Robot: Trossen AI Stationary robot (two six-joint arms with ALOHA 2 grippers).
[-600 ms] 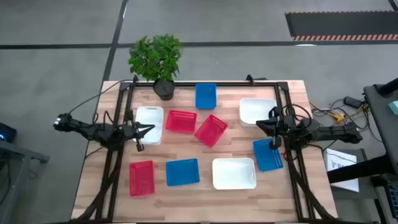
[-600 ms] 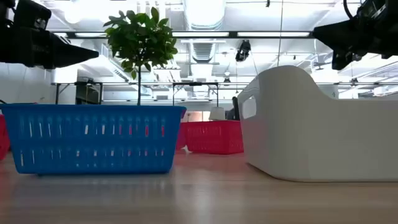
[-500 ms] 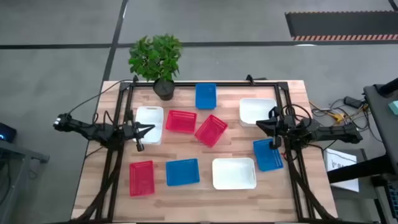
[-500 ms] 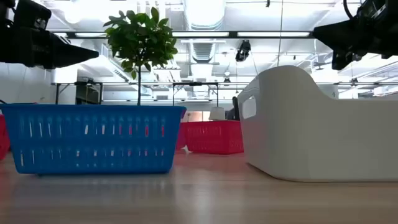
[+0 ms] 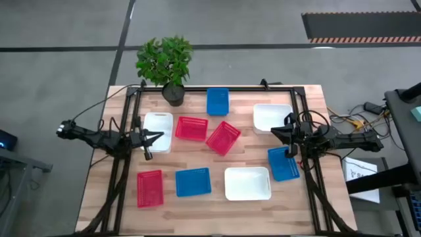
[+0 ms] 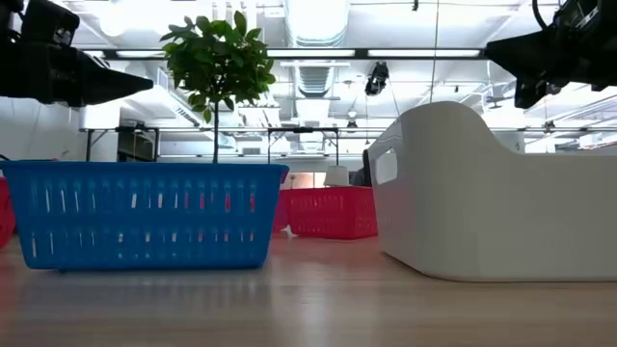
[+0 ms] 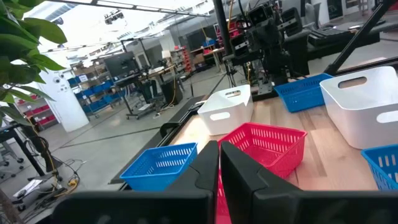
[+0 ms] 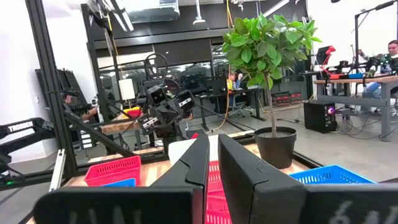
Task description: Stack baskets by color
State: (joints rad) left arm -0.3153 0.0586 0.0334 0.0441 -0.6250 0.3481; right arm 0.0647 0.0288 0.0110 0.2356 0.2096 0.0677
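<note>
Baskets lie unstacked and hold nothing; both arms' fingers are together.

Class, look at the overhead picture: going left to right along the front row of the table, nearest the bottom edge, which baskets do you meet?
Red basket → blue basket → white basket. The blue basket under the right arm lies farther back, so it is left out.

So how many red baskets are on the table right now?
3. Two red baskets touch near the table's middle; the third sits alone at the front left. None stacked yet, none seems hidden.
</note>
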